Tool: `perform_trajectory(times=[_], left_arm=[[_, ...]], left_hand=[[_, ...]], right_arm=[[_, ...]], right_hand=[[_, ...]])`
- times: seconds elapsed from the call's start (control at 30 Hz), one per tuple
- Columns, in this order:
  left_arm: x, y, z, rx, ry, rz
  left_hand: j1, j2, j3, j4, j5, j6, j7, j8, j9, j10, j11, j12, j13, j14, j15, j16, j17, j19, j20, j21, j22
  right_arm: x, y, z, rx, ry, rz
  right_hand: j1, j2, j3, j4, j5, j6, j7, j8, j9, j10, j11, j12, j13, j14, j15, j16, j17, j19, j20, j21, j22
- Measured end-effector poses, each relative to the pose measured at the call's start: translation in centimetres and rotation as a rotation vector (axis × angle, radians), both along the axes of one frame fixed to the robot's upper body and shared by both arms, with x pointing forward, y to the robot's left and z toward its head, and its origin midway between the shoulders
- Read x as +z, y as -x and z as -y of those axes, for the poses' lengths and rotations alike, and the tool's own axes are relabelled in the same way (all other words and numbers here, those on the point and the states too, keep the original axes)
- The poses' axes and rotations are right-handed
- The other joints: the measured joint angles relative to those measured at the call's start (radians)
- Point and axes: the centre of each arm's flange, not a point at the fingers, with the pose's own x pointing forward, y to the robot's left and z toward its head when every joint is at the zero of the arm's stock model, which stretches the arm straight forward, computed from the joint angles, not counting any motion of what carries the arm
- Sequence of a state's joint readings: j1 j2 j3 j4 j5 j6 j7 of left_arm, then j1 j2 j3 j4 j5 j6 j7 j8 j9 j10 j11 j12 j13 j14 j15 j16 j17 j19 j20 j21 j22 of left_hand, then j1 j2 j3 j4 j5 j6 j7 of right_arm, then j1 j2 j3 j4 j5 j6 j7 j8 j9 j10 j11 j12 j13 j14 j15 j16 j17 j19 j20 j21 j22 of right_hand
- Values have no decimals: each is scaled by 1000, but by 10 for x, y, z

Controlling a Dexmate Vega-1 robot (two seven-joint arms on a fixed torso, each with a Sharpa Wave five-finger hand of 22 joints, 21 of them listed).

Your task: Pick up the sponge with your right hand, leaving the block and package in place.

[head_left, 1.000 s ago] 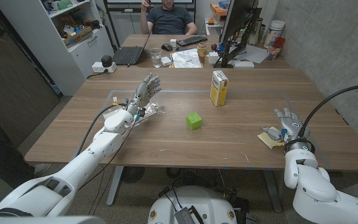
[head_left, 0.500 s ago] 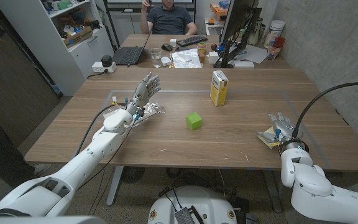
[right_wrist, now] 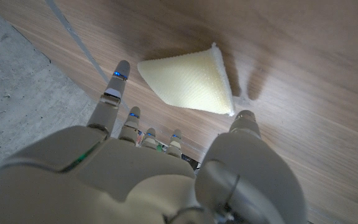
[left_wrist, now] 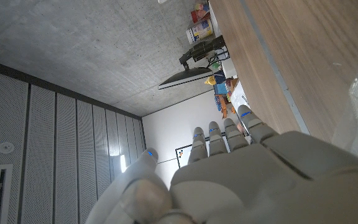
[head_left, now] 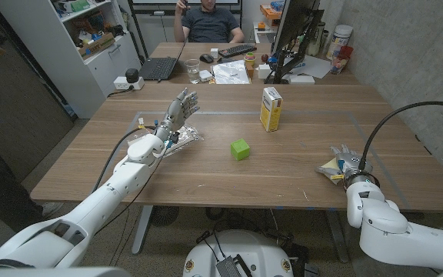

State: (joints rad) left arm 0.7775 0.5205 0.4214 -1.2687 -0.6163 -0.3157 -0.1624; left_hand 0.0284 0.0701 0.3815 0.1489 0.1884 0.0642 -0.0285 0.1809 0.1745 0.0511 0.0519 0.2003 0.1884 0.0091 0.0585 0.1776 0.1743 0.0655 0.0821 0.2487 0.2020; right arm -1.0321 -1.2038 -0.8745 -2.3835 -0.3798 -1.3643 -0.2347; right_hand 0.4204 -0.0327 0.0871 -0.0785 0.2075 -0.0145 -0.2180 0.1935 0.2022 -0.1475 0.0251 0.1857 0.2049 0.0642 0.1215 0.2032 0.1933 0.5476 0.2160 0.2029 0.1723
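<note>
The left hand (head_left: 177,113) is raised over the wooden surface (head_left: 206,173), fingers spread and holding nothing, beside crinkled clear wrap (head_left: 184,137). A green cube block (head_left: 241,149) sits mid-surface; the upright yellow-and-white package (head_left: 271,108) has unreadable print. The pale yellow, fine-textured sponge (right_wrist: 188,83), its tapered end pointing away, lies under the right hand (head_left: 348,162), whose fingers are apart around it without gripping.

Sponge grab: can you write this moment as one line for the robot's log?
right hand open over pale yellow foam sponge, not gripping | green cube block, yellow-white carton package in place | left hand open
</note>
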Motion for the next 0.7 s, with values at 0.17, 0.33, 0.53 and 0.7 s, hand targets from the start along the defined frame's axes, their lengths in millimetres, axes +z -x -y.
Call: perform_trajectory(times=[0.17,0.33,0.53,0.7], left_arm=[[2,2,1,-1,0,7],[4,4,0,1,1,15],[6,7,0,4,4,28],[7,9,-1,7,7,36]], left_hand=[[0,0,0,0,0,0,0,0,0,0,0,0,0,0,0,0,0,0,0,0,0],[0,0,0,0,0,0,0,0,0,0,0,0,0,0,0,0,0,0,0,0,0],[0,0,0,0,0,0,0,0,0,0,0,0,0,0,0,0,0,0,0,0,0],[0,0,0,0,0,0,0,0,0,0,0,0,0,0,0,0,0,0,0,0,0]], right_arm=[[1,-3,1,3,1,-22],[0,-5,1,9,-5,-47],[4,-7,1,22,-8,-58],[5,-8,1,34,-8,-51]], right_hand=[[7,7,0,0,0,0,0,0,5,-9,-2,0,0,-7,7,-4,0,-1,0,0,0],[30,30,7,-7,2,1,0,9,5,36,-11,27,2,66,-21,21,4,31,-4,6,3],[67,67,22,-22,29,64,-2,21,5,134,-29,55,2,262,-111,91,37,237,-54,64,6],[194,139,50,-56,82,138,-3,33,5,252,-80,98,22,498,-168,258,177,406,-229,154,58]])
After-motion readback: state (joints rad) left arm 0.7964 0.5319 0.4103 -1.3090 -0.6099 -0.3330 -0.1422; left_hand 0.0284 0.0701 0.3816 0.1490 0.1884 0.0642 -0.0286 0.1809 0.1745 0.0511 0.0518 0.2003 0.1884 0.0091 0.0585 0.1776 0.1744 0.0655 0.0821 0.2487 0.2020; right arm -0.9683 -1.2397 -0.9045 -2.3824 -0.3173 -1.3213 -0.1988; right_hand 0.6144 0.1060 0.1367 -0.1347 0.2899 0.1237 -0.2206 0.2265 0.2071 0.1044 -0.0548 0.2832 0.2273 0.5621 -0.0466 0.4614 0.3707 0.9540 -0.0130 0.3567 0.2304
